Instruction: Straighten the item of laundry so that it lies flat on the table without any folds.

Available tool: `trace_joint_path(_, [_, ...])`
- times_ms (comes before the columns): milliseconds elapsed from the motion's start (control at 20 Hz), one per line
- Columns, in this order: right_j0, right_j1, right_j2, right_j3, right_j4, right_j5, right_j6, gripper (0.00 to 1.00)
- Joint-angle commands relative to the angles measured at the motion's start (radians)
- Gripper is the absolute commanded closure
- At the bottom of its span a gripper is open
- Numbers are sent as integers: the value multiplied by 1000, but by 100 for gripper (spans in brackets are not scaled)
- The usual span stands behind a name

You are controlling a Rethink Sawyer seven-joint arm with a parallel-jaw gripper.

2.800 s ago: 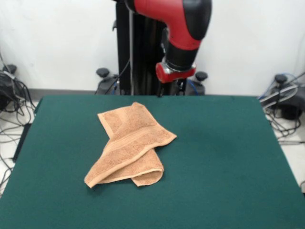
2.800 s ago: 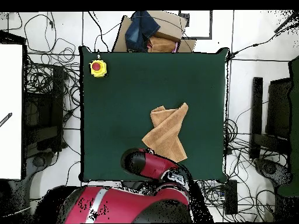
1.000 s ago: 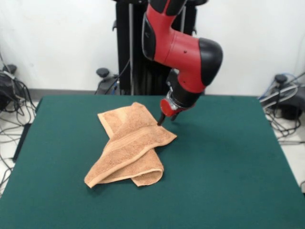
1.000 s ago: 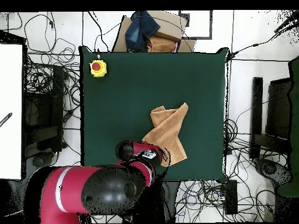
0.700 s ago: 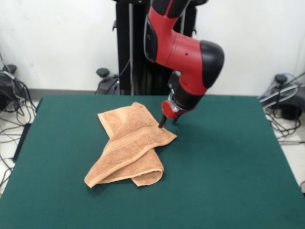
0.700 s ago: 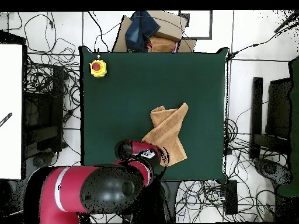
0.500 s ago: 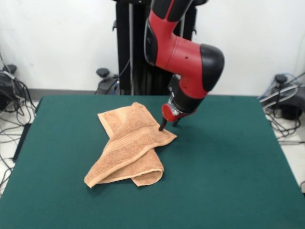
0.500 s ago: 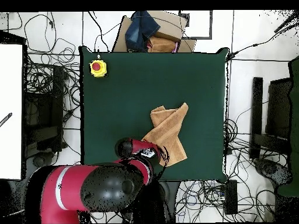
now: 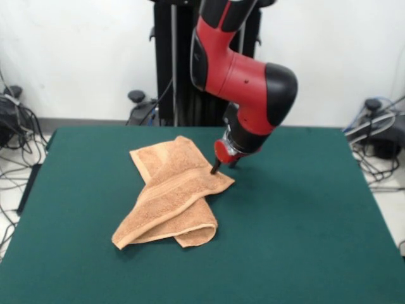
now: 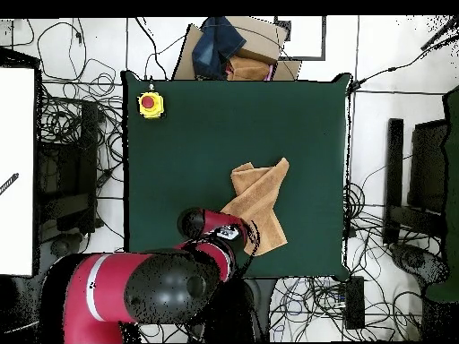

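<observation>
Since the earliest frames the arm has come down from its drawn-back place at the robot's edge of the table, and in the last second it lowered only a little more. Now the gripper [image 9: 223, 166] is at the towel's corner that points right in the front view. One dark fingertip [image 9: 214, 168] stands on or just above the cloth near that corner; a second tip shows just beside it, over the green surface. It seems the fingers are a little apart with the corner between them, but I cannot tell for sure if they are apart or together, and I cannot tell if they touch the cloth.

The item of laundry [image 9: 172, 190] lies left of the centre of the table [image 9: 304, 240] in the front view, close to the robot's edge. It is folded over itself, with one thick flap crossing another, so nothing of the straightening is done yet. All the unfolding is left.

The arm [image 9: 243, 66] comes down from the pedestal side, its red elbow bent, and the wrist tilts down and to the towel. In the overhead view the wrist hides the fingertips. A yellow box with a red button [image 10: 149, 104] sits at one far corner of the table.
</observation>
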State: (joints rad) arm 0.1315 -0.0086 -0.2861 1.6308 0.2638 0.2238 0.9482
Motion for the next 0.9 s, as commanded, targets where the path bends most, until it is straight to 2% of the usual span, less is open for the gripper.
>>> trace_joint_path(50, [5, 52, 97, -187, 96, -3, 289, 0])
trace_joint_path(250, [10, 34, 100, -192, 98, 7, 294, 0])
trace_joint_path(400, [33, 29, 81, -216, 113, 73, 311, 0])
trace_joint_path(550, [53, -2, 50, -224, 113, 216, 326, 0])
trace_joint_path(750, [75, -116, 30, -168, 95, 428, 349, 0])
trace_joint_path(900, [86, -145, 13, -181, 84, 543, 356, 0])
